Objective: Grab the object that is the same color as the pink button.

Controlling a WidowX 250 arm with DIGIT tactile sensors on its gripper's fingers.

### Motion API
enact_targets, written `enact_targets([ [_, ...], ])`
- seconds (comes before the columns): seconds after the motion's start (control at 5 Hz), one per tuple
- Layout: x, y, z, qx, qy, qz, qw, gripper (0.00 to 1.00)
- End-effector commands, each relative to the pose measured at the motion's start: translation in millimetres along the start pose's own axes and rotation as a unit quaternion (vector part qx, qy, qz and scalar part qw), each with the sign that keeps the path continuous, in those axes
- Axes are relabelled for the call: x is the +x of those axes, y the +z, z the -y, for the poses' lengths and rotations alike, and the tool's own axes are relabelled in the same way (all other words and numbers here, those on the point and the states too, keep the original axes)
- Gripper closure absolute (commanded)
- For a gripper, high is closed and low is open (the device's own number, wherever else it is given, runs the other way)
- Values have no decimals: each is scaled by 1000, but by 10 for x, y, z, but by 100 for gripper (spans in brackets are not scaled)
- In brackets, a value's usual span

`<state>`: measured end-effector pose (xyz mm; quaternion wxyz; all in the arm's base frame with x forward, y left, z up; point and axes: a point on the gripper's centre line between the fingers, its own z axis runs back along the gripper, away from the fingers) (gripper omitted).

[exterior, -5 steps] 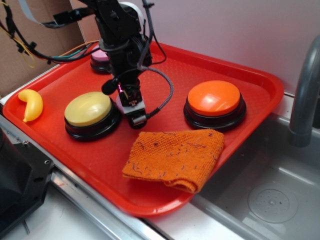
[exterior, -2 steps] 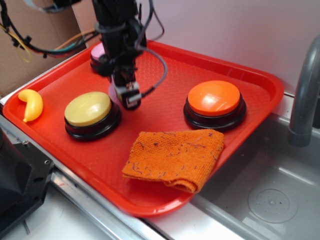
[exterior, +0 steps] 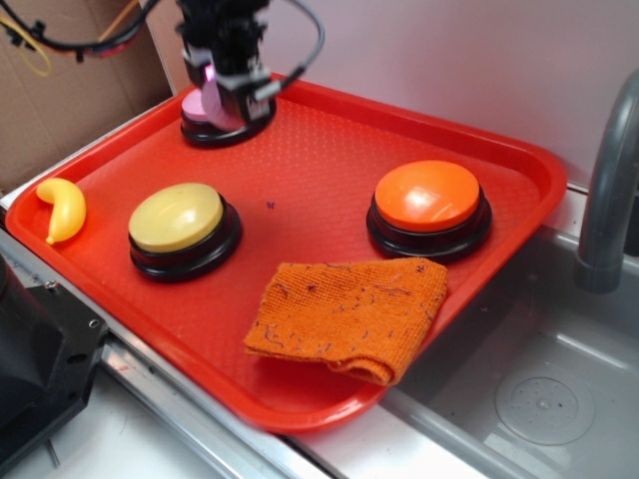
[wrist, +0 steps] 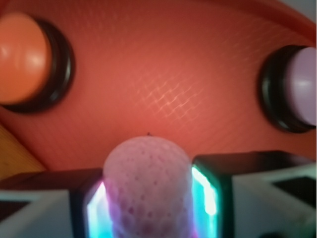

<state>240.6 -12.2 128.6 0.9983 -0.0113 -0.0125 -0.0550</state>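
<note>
A red tray [exterior: 329, 150] holds a yellow button [exterior: 177, 217], an orange button [exterior: 427, 196] and an orange cloth [exterior: 349, 311]; what looks like a toy banana [exterior: 62, 208] lies at its left rim.

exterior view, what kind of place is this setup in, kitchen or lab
Probably a lab rig staged as a kitchen sink. A grey curved faucet stands over a steel sink basin, while loose cables hang before brown cardboard, and a red plastic tray holds toy-like items.
</note>
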Motion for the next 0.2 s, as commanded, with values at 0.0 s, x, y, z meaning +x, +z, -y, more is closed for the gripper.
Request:
enact_targets([
  [0.0,73,610,-113,19,69,78,994,100],
])
